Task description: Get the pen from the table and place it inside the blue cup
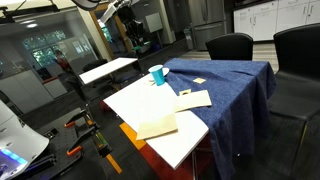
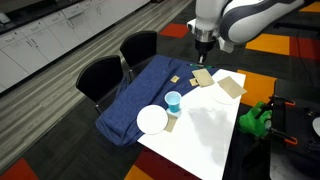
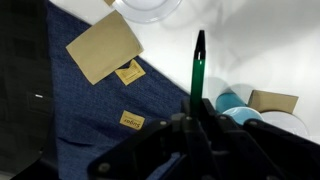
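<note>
In the wrist view my gripper (image 3: 195, 120) is shut on the pen (image 3: 198, 65), a thin dark green stick pointing out past the fingers. The blue cup (image 3: 232, 102) stands just to the right of the pen, on the white part of the table (image 3: 240, 60). In an exterior view the gripper (image 2: 204, 42) hangs high above the table's far end. There the cup (image 2: 173, 100) stands at the edge of the blue cloth (image 2: 140, 100). The cup (image 1: 157, 74) also shows in an exterior view, where the pen is a thin green stick at the gripper.
Tan paper sheets (image 2: 203, 77) (image 2: 231, 87) (image 3: 105, 45) and sugar packets (image 3: 132, 120) lie on the table. A white plate (image 2: 152, 120) sits near the cup. Black chairs (image 2: 100, 75) (image 1: 230, 45) stand along the cloth side. A smaller white table (image 1: 108, 70) stands behind.
</note>
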